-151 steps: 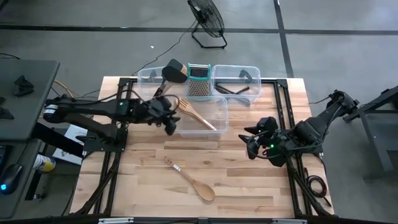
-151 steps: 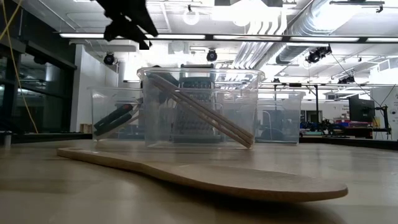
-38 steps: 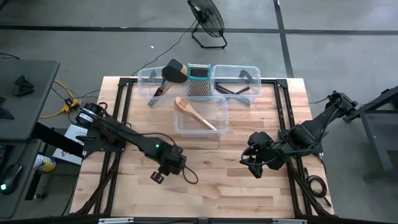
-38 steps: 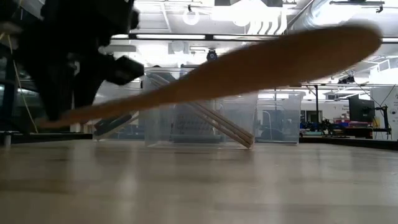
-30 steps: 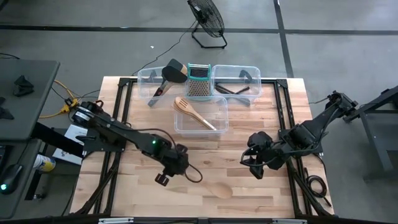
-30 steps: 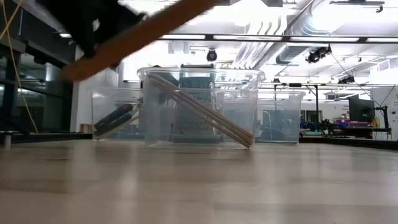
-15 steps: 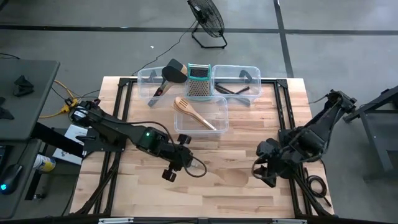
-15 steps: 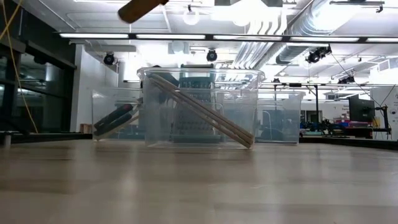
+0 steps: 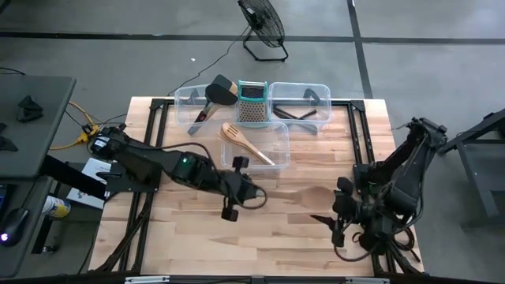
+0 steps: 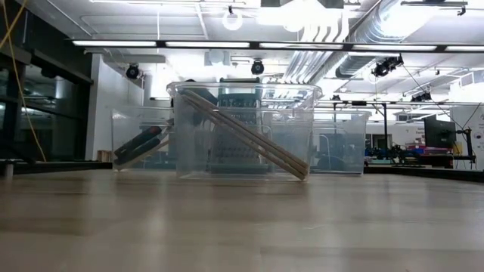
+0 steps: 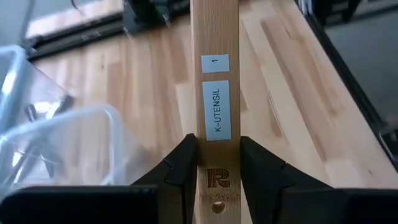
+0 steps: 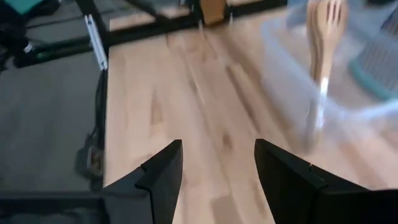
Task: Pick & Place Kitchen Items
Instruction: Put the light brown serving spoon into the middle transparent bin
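With my left gripper [image 11: 214, 163] clamped on the wooden spoon [image 9: 304, 197], held above mid-table, I should bring it to my right gripper and let that gripper close on it before releasing.

Both arms extended, each gripper occupied differently.
Left gripper [image 9: 241, 188] fingers [image 11: 183, 168] clamped on a wooden spoon [image 11: 215, 74] handle; right gripper [image 12: 217, 165] fingers [image 12: 163, 177] spread apart, nothing between them.
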`<state>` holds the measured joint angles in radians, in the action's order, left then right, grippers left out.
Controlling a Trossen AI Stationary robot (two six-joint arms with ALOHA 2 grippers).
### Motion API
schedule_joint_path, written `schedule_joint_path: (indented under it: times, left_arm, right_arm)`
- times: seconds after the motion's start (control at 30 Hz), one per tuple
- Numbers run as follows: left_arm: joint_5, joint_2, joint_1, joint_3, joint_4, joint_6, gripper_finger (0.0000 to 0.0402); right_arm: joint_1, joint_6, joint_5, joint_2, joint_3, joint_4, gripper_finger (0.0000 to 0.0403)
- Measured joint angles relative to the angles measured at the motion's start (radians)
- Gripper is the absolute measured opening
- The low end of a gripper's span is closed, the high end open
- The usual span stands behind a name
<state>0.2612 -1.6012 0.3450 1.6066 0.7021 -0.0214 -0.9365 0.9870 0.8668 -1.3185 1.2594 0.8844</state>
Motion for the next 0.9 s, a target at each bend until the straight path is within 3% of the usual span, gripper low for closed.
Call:
schedule_joint_path:
  times: [0.2, 0.37, 0.5, 0.73, 0.9]
  left_arm:
    - [-0.04, 0.001, -0.039, 0.005, -0.075, -0.009, 0.0092]
    - [-0.05, 0.001, -0.047, 0.005, -0.135, -0.032, 0.0092]
    - [-0.064, 0.001, -0.046, 0.005, -0.191, -0.051, 0.0092]
    - [-0.073, 0.001, -0.054, 0.005, -0.246, -0.053, 0.0092]
    - [-0.097, 0.001, -0.058, 0.005, -0.282, -0.052, 0.0092]
  right_arm:
    - [0.013, -0.194, 0.209, -0.051, 0.0, -0.11, 0.0192]
    - [0.039, -0.207, 0.318, -0.053, 0.0, -0.188, 0.0194]
    - [0.06, -0.23, 0.372, -0.051, 0.0, -0.266, 0.0218]
    - [0.088, -0.557, 0.36, -0.051, 0.0, -0.591, 0.028]
    - [0.116, -0.818, 0.332, -0.051, 0.0, -0.84, 0.0289]
